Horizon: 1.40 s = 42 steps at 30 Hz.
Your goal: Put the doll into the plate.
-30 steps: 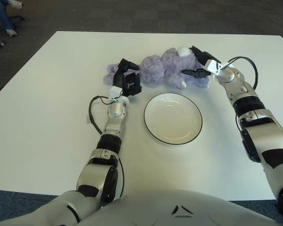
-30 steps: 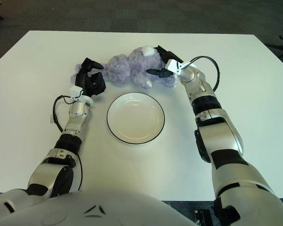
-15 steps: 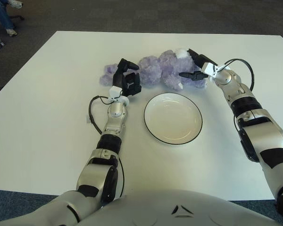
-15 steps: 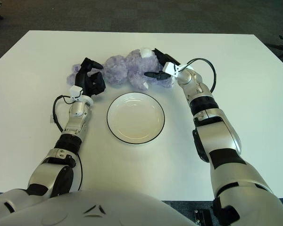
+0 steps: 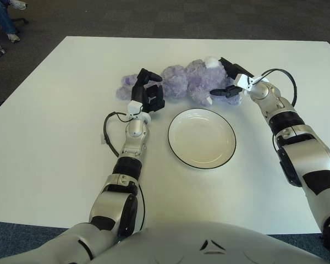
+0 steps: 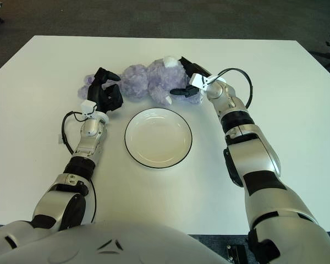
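A fluffy purple doll (image 5: 181,82) lies on its side on the white table, just behind the white plate (image 5: 174,147) with a dark rim. My right hand (image 5: 227,78) is at the doll's right end, one finger over the top and the thumb under it, closing on the plush. My left hand (image 5: 148,92) is held up in front of the doll's left end, its fingers nearly closed and holding nothing. The plate has nothing in it.
The white table (image 5: 55,110) stretches wide to both sides and toward me. Dark carpet lies beyond its far edge, with a seated person's legs (image 5: 3,19) at the far left corner.
My right hand has come down a little at the doll's right end, and the doll has slid a little to the left behind my left hand. My left hand has stayed in place.
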### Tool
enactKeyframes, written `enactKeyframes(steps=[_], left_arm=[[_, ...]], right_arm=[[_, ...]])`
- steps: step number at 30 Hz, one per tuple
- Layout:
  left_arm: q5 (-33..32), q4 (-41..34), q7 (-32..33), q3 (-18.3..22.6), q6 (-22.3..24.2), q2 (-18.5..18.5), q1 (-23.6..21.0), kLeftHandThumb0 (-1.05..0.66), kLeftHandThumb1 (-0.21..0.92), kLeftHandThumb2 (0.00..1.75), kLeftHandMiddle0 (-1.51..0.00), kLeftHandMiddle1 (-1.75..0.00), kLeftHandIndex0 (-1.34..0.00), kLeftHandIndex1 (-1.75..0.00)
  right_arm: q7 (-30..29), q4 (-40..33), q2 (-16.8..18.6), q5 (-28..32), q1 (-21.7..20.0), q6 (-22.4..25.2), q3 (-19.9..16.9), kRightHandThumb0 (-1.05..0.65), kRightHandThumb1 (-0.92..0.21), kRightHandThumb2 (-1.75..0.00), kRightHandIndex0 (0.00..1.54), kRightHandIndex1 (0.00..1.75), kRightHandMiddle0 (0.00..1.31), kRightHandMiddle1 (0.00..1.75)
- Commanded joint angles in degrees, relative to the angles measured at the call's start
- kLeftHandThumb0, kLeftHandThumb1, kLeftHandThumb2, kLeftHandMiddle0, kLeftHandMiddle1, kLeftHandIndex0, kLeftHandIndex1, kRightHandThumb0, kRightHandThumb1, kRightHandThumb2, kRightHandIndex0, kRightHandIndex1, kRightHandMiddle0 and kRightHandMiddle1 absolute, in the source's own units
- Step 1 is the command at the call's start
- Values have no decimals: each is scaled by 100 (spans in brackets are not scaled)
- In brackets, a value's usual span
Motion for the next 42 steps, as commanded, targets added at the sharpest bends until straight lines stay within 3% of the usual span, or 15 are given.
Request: enactKeyframes(steps=[1, 3, 5, 7, 10, 14, 20, 25, 42], left_arm=[[-24, 204, -29, -9, 59, -44, 331, -40, 59, 97, -116, -175, -40, -175], [-35, 209, -34, -11, 51, -44, 332, -40, 59, 97, -115, -175, -40, -175], [-49, 211, -50, -8, 49, -38, 330, -40, 59, 97, -115, -175, -40, -175], [-61, 209, -67, -5, 54, -28, 329, -40, 59, 97, -115, -175, -40, -175], [-72, 205, -85, -4, 61, -25, 329, -40, 59, 97, -115, -175, -40, -175], [-91, 203, -112, 4, 66, -22, 328, -40, 59, 97, -115, -175, -40, -175], [-107, 199, -150, 19, 71, -20, 330, -40, 59, 97, -116, -175, -40, -175], [-83, 191, -137, 17, 86, -18, 335, -40, 59, 97, -115, -175, -40, -175], [-73, 165, -132, 17, 140, -8, 332, -40, 59, 97, -114, -175, -40, -175]], right_arm=[[-91, 86, 24, -127, -74, -72, 69, -34, -22, -111, 24, 134, 0, 142], [-216, 28, -9, -203, -55, -102, 101, -27, -19, -118, 27, 139, 2, 155], [-322, -28, -14, -247, -39, -71, 99, -14, -16, -125, 31, 143, 13, 167], [-361, -55, 9, -223, -31, -8, 63, -7, -20, -125, 53, 137, 34, 171], [-359, -75, 47, -117, -13, 65, -20, -2, -14, -135, 76, 130, 57, 173], [-277, -116, 124, 103, 26, 173, -196, 0, -6, -146, 88, 131, 68, 174], [-114, -217, 204, 382, 97, 312, -425, 0, 1, -163, 87, 158, 68, 175], [31, -339, 230, 594, 181, 364, -582, 0, 3, -169, 86, 169, 67, 175], [126, -815, 352, 1015, 452, 1124, -1048, 0, 1, -164, 90, 160, 63, 175]])
